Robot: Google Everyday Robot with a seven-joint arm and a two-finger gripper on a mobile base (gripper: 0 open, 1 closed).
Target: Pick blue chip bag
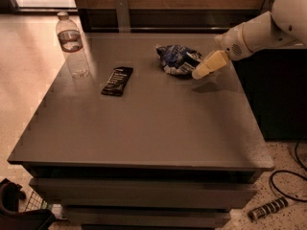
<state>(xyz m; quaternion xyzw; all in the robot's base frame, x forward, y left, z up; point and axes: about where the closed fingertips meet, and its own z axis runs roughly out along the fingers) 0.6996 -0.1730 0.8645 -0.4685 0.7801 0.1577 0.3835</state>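
The blue chip bag [177,59] lies crumpled on the far middle of the grey table [144,128], dark blue with white patches. My gripper [197,74] reaches in from the right on a white arm. Its cream fingers point down-left and their tips sit right at the bag's right edge, just above the tabletop. I cannot see whether the tips touch the bag.
A flat black bar wrapper [117,80] lies left of the bag. A clear water bottle [72,44] stands at the far left corner. A dark cabinet [278,95] is to the right of the table. Cables lie on the floor at lower right.
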